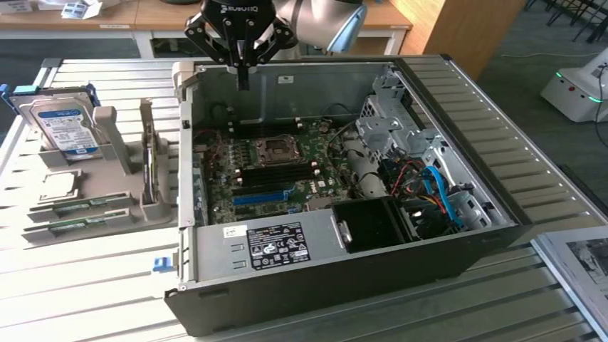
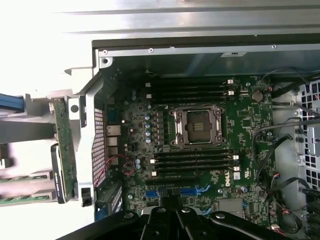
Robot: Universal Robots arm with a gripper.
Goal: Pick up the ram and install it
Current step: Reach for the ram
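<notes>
The pincer (image 1: 244, 80) is seen closed, with nothing gripped, held above the open computer case (image 1: 285, 299) near that case's rear wall and over its motherboard (image 1: 270, 167). The ram (image 1: 74, 207) is stood on its long edge in a grey holder (image 1: 124, 153) on the worktop (image 1: 95, 285), beside the case on the exterior view's left, well apart from the pincer. A hard drive (image 1: 62, 125) is stood upright in the same holder.

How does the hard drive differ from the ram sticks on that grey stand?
The hard drive is silver, the ram sticks green. The hard drive stands upright and broad; the ram sticks sit low and narrow. Both rest on the grey stand.
</notes>
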